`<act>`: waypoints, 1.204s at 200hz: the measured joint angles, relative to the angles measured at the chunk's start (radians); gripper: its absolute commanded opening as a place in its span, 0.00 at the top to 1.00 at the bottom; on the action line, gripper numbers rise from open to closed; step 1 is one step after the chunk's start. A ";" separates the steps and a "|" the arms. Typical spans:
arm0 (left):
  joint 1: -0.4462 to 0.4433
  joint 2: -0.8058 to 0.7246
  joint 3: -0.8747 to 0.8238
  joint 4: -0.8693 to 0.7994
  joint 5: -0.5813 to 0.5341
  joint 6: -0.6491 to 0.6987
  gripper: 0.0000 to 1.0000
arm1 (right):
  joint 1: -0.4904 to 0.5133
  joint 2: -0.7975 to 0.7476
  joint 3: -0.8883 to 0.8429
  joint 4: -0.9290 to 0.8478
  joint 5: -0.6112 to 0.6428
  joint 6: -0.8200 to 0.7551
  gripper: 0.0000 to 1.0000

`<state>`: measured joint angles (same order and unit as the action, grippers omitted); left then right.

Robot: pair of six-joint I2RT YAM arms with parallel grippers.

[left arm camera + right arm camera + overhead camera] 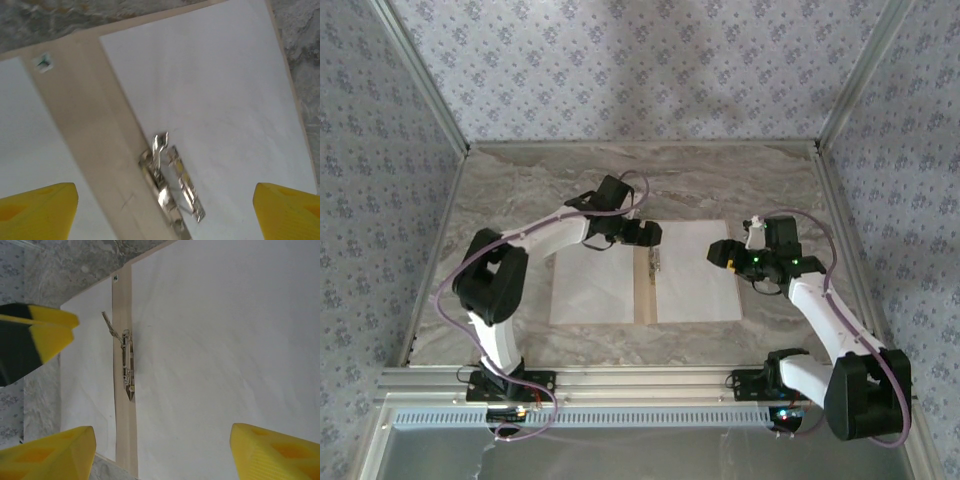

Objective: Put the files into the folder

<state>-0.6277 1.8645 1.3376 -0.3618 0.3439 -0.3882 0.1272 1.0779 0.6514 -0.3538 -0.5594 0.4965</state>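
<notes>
The folder lies open mid-table, its spine running six to twelve o'clock, with the files covering both halves. Up the spine, the clip sits just at six o'clock of the wide-spread left gripper. The right gripper, part open, hovers at the clip's three o'clock, farther off.

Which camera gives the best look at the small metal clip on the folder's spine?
The left wrist view: the small silvery metal clip on the spine of the tan cardboard folder appears largest there, lever raised. The right wrist view shows the clip whole but smaller; the top view shows it as a tiny speck.
</notes>
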 measured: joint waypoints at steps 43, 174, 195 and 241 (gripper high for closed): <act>0.006 0.121 0.089 0.012 0.085 0.037 0.10 | 0.006 -0.004 -0.001 0.007 -0.006 0.018 0.27; -0.033 0.113 0.056 0.053 0.256 0.039 0.14 | 0.018 -0.005 -0.001 -0.008 -0.014 0.021 0.27; -0.048 0.084 0.019 0.072 0.262 0.034 0.14 | 0.019 -0.005 0.000 -0.014 -0.014 0.021 0.27; -0.053 0.032 -0.059 0.103 0.255 0.002 0.16 | 0.030 -0.005 0.000 -0.016 -0.014 0.031 0.27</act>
<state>-0.6807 1.8969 1.2789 -0.2592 0.5991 -0.3859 0.1570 1.0733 0.6510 -0.3702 -0.5735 0.5278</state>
